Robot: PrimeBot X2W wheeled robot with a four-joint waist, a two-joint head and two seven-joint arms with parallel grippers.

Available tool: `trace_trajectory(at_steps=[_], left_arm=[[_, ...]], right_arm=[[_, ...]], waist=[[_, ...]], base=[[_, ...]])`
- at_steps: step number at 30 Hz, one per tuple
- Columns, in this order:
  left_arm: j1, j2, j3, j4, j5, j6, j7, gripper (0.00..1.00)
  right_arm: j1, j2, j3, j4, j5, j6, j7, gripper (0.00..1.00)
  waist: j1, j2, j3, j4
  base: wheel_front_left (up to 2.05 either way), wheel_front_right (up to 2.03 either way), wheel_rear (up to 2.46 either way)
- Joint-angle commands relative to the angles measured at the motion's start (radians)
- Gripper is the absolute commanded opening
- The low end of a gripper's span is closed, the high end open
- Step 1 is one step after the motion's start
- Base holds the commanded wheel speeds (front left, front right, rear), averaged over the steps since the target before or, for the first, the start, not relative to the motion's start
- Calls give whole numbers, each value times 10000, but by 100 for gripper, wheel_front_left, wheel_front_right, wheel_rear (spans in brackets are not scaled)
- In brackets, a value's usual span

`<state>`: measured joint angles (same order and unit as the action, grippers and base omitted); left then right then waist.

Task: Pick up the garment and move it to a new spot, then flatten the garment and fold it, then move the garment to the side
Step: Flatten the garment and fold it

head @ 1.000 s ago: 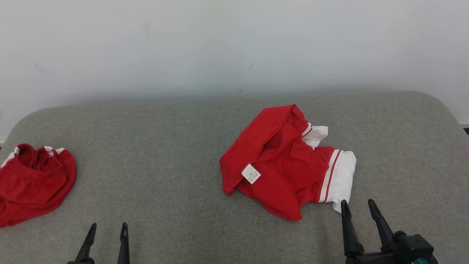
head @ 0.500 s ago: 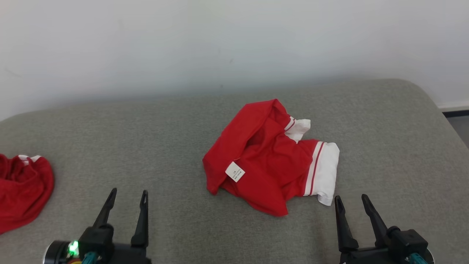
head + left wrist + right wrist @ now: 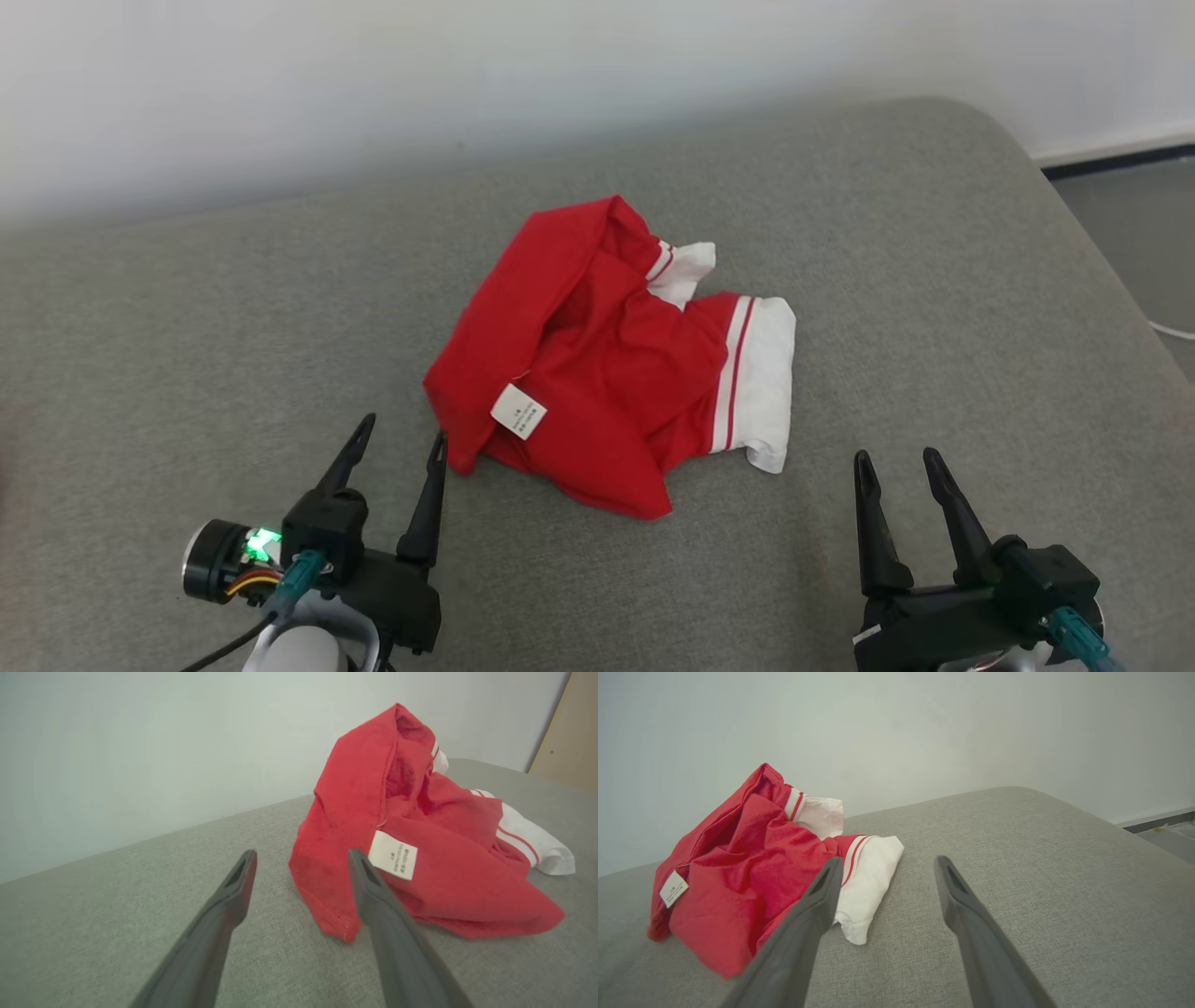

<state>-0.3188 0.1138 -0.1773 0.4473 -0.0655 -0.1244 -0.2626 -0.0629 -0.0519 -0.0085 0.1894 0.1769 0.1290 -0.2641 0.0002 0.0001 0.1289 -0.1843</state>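
A crumpled red garment [image 3: 607, 364] with white striped cuffs and a white label lies in a heap on the grey cushion [image 3: 233, 308]. My left gripper [image 3: 400, 437] stands open just left of the heap's near-left corner, its right finger almost at the hem. In the left wrist view the garment [image 3: 420, 826] rises just beyond and right of the left gripper [image 3: 301, 856]. My right gripper [image 3: 894, 459] is open, empty, near and right of the white cuff. The right wrist view has the garment [image 3: 747, 868] to the left of the right gripper [image 3: 887, 863].
The cushion's rounded right edge [image 3: 1102, 271] drops to a grey floor [image 3: 1139, 215] with a pale cable. A white wall [image 3: 467, 84] runs behind the cushion. Bare cushion lies left and right of the heap.
The head camera has swung right and down, so the second red garment at the left has left the picture. My left gripper has come up beside the heap's near-left corner. Both grippers stay open.
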Motion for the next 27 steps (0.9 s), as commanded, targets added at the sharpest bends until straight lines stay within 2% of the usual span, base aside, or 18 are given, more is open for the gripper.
trace_trajectory(at_steps=[1, 14, 15, 16, 21, 27], left_arm=[[-112, 49, -43, 140, -73, -40, -34, 100], [-1090, 162, -1111, 2026, -185, -53, -34, 100], [-1202, 188, -1179, 2171, -179, -54, -34, 39], [-1315, 199, -1221, 2281, -202, -53, -34, 0], [-1525, 168, -1210, 2342, -342, -55, -34, 0], [-1127, 120, -1029, 1094, -395, 12, -34, 0]], right_arm=[[-79, 31, 18, -43, 85, 35, -5, 100], [-431, 29, 125, 29, 176, 35, -5, 100], [-445, 29, 138, 46, 163, 35, -3, 100], [-448, 29, 143, 55, 149, 35, -5, 100], [-292, 28, 26, 87, 40, 35, -3, 100], [-23, 29, -119, 86, -22, 35, -4, 100]], waist=[[-2, -1, 480, -454], [-2, -1, 767, -571], [-2, -1, 755, -582], [-2, -1, 739, -586], [-2, -1, 532, -477], [-2, -1, -16, 152]], base=[[0, 0, 0], [0, 0, 0], [0, 0, 0], [0, 0, 0], [0, 0, 0], [0, 0, 0]])
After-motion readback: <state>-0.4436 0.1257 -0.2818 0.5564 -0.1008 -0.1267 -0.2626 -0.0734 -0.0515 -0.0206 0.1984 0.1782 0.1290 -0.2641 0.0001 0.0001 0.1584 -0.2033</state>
